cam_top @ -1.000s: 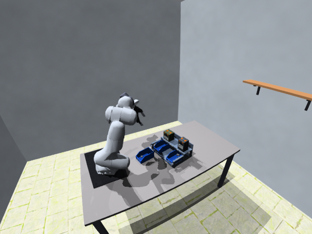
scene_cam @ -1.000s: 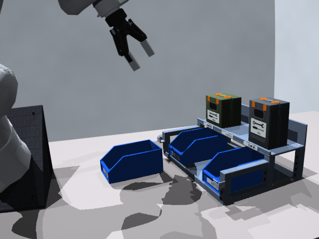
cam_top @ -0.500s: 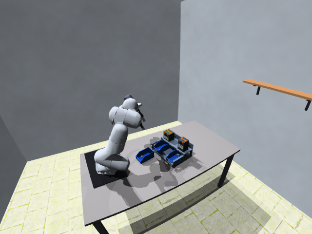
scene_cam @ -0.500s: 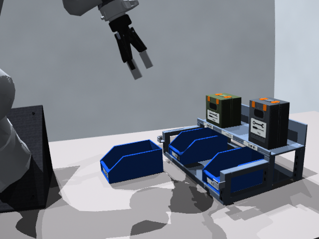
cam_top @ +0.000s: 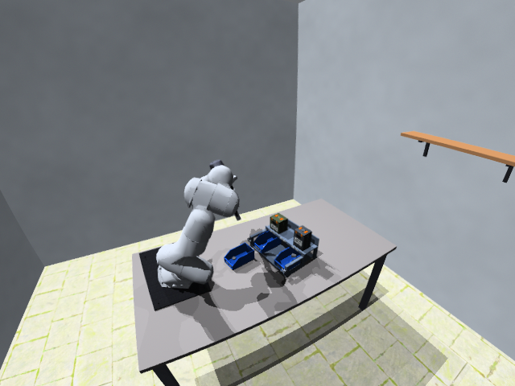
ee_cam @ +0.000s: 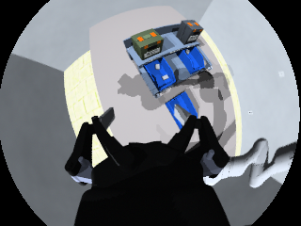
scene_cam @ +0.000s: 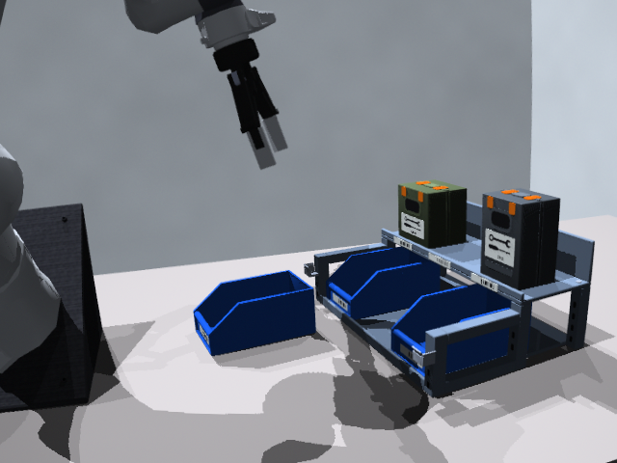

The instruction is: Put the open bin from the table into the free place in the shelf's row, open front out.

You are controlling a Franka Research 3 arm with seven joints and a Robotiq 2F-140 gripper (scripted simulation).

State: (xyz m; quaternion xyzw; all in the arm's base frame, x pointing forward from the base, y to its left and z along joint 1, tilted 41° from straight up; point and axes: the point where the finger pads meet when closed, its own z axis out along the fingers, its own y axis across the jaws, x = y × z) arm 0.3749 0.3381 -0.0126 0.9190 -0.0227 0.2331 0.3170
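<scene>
The loose blue open bin [scene_cam: 256,311] stands level on the table, left of the grey shelf rack [scene_cam: 448,299], with its low open front toward the robot's base. A small grey part [cam_top: 234,257] lies inside it. Two more blue bins stand in the rack, one at the far end [scene_cam: 384,286] and one at the near end [scene_cam: 453,323], with a bare stretch of shelf floor [scene_cam: 376,330] between them. My gripper [scene_cam: 269,149] is open and empty. It hangs high above the table, pointing down, roughly over the loose bin. The wrist view shows the loose bin [ee_cam: 184,105] far below.
A green case [scene_cam: 431,213] and a dark grey case [scene_cam: 518,236] stand on the rack's upper board, over the bins' rear ends. My arm's base sits on a black plate [cam_top: 166,274] at the table's left. An orange wall shelf [cam_top: 457,147] hangs far to the right.
</scene>
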